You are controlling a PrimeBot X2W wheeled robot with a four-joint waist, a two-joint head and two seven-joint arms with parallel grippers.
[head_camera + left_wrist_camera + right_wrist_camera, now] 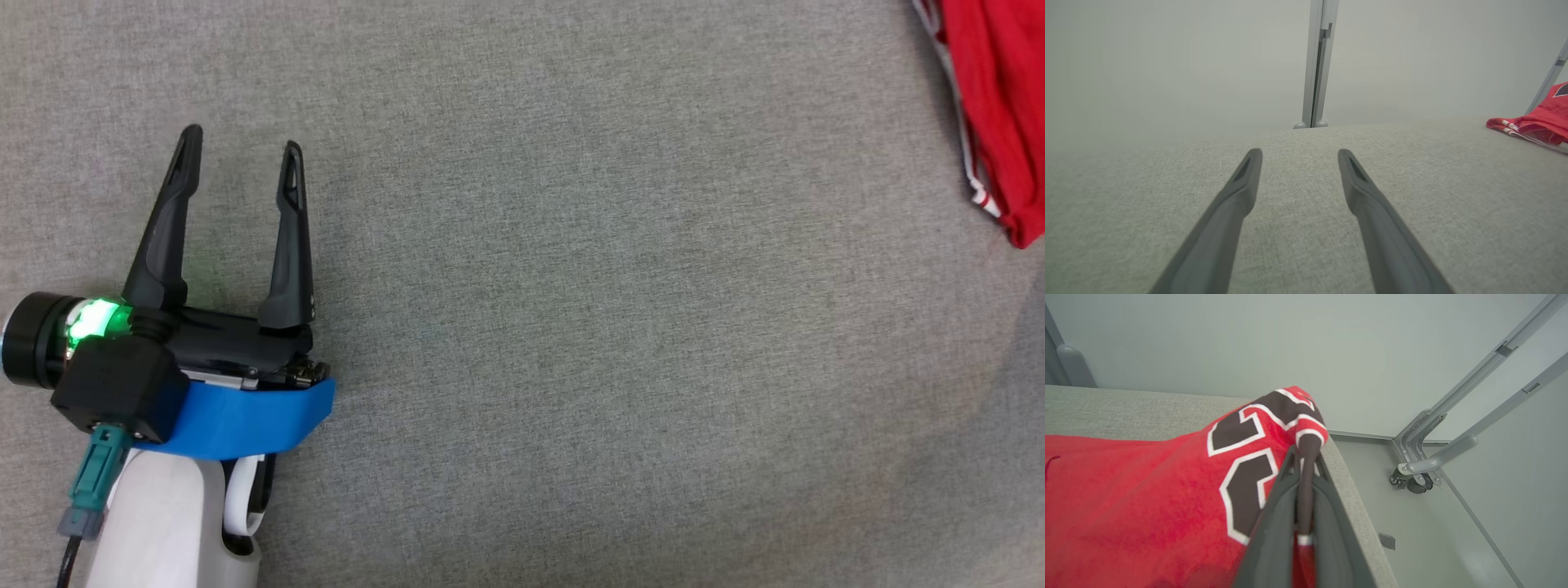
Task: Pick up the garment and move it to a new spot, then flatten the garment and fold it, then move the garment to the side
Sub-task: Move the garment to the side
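Nearest, left hand (242,140): released, fingers spread wide with nothing between them; low over the bare surface (571,343), well apart from the garment.
Surface: grey woven cover with some grip to it; cloth should drag rather than slide freely.
Garment (996,106): red jersey with white trim and dark numerals; bunched at the far right edge of the surface, one fold raised.
Right hand (1305,459): clenched on that fold, a trimmed edge by the numerals pinched between the fingers, close to the surface's corner.
Handling, judged: light, limp, thin knit; no stiffness, so it will sag and trail from a single pinch. Not fragile. Layers may slip past each other, so a pinch could catch one layer only.
Where to hold, judged: hems and trimmed edges, thicker and less slippery than open cloth; for flattening, two spread points such as shoulders or hem corners, one per hand.
Risk, judged: garment lies near the drop to the floor (1433,539); loose cloth could slide off.
Far: pale wall, metal frame (1453,457).
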